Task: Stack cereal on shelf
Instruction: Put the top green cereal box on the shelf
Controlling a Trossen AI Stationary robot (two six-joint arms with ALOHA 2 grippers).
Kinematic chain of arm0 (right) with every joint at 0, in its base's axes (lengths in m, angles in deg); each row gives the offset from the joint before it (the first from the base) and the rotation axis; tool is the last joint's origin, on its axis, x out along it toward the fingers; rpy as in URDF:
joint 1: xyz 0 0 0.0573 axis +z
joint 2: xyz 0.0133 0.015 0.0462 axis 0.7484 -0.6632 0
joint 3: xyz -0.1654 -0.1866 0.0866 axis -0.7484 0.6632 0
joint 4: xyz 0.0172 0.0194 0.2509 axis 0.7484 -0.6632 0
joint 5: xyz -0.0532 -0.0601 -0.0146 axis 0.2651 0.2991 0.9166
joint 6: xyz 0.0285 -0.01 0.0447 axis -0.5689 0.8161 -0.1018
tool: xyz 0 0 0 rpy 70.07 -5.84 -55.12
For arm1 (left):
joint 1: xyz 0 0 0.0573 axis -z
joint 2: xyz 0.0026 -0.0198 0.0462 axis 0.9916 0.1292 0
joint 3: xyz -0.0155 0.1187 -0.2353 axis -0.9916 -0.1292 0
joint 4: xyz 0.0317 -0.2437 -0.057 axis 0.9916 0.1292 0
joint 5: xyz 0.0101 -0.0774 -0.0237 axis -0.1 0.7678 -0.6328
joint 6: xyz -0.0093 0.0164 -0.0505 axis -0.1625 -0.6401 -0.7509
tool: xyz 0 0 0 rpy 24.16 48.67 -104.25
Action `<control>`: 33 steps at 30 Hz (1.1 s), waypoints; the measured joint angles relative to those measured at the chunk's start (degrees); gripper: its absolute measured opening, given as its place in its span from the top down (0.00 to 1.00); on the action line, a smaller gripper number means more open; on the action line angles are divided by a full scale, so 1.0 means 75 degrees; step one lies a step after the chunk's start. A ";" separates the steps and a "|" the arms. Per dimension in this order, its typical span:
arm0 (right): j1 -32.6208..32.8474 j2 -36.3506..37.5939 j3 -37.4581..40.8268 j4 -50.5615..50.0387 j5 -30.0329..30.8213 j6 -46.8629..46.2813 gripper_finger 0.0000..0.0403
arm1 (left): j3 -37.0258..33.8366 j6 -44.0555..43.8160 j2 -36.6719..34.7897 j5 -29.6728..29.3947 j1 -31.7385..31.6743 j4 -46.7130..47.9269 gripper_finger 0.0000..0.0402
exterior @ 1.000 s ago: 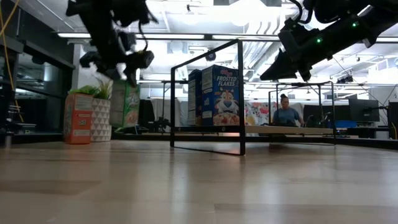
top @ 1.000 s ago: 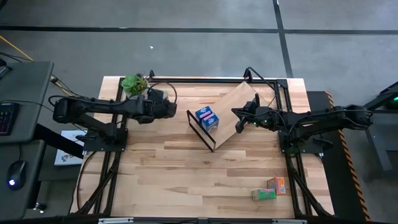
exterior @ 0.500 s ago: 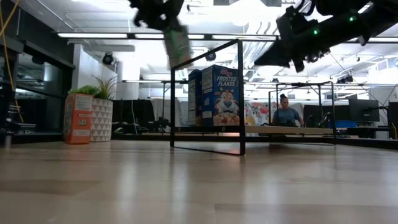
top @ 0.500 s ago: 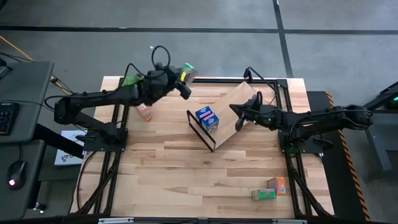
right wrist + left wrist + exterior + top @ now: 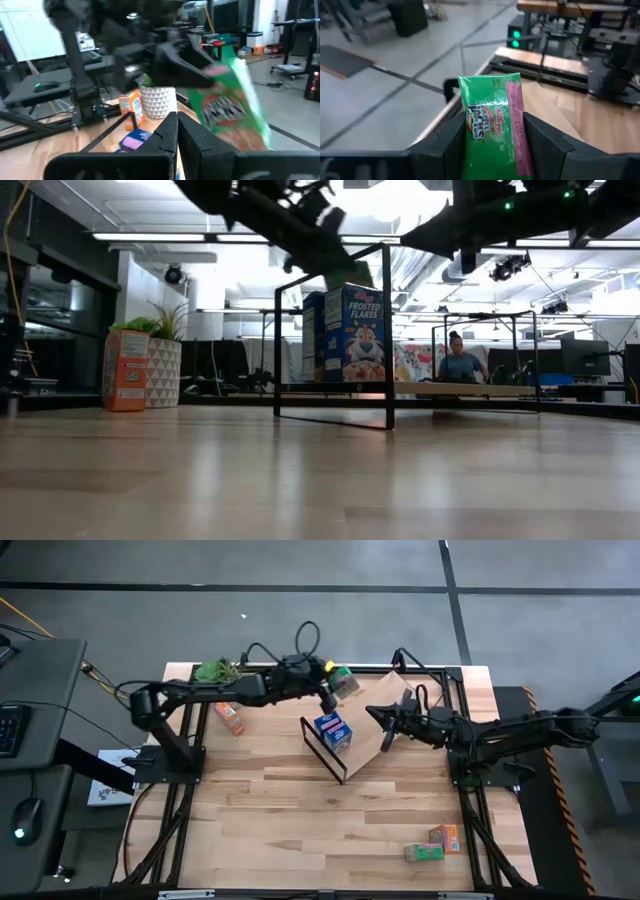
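Note:
My left gripper [image 5: 335, 690] reaches from the table's left and is shut on a green cereal box [image 5: 346, 683], high over the far end of the shelf [image 5: 385, 720]. The shelf is a light wood panel with a thin black frame [image 5: 322, 750]. A blue box [image 5: 333, 730] stands upright on it, also seen in the low view [image 5: 350, 335]. An orange box [image 5: 230, 718] stands on the table by the potted plant [image 5: 213, 670]. My right gripper [image 5: 387, 727] hovers shut above the shelf panel, touching nothing. Its wrist view shows the green box [image 5: 230, 107] ahead. My left gripper pinches the green box between its two fingers [image 5: 445, 145], one on each long side of the box [image 5: 470, 150]. The fingers point toward the table's right and lie along the box, whose free end [image 5: 490, 82] sticks out past them. The box is lifted clear.
A green box [image 5: 424, 853] and an orange box [image 5: 447, 836] lie near the table's near right corner. The plant's white pot [image 5: 160, 370] stands at the far left. A black frame rail [image 5: 440, 675] runs along the far right edge. A person sits in the room behind [image 5: 460, 365].
My left arm has lifted the green box from beside the plant and swung it up and toward the table's right, to above the shelf's far end. The orange box it had covered now shows on the table.

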 joint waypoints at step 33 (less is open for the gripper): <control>0.0944 0.0262 0.0000 0.0003 0.0035 0.0783 1.00 | 0.1241 -0.0939 0.1608 -0.0359 0.1012 0.1167 0.58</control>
